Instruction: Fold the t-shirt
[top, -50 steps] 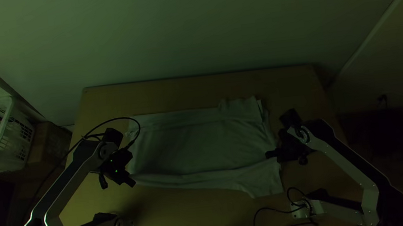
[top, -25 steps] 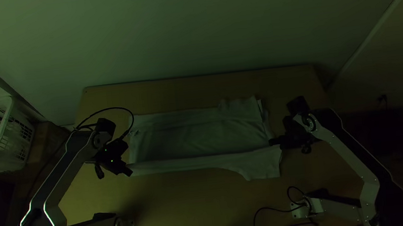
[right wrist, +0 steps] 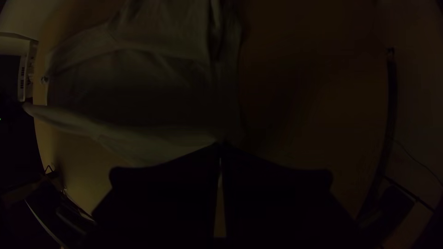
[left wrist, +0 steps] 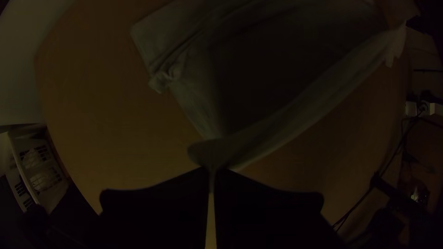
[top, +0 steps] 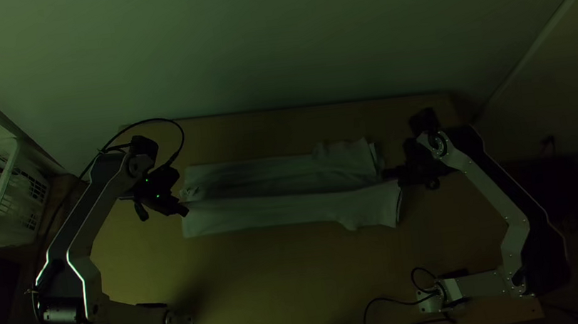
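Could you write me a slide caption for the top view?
A t-shirt on a light wooden table, its near side gripped at opposite ends by left claw and right claw.

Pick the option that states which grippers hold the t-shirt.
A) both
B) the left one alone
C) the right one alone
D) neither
A: the wrist views show cloth pinched at the fingertips of the left gripper and of the right gripper, toward opposite ends of the t-shirt.
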